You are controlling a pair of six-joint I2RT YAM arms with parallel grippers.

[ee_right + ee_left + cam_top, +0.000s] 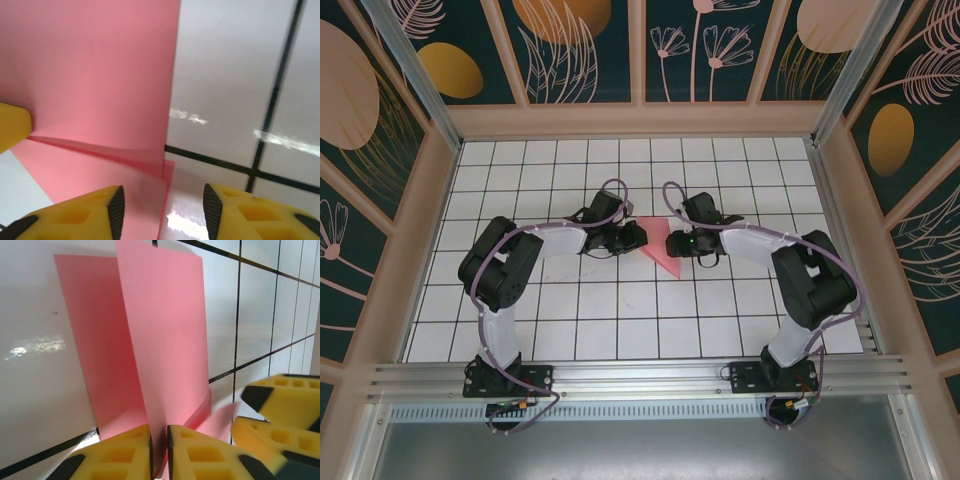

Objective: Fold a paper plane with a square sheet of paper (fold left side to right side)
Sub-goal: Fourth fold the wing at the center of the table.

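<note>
Square sheet of paper (660, 246) partly folded on gridded table (620, 300), one flap upright, pinched between closed jaws of left gripper (160, 436). Just beside left gripper, right gripper (162, 205), jaws parted, paper's edge below the gap.

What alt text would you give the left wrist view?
The left hand pinches the edge of a pink paper whose flap stands up off a white gridded table. Other yellow fingers show at lower right.

Pink paper (165, 340) (upright flap), left claw (159, 442) pinching it
</note>
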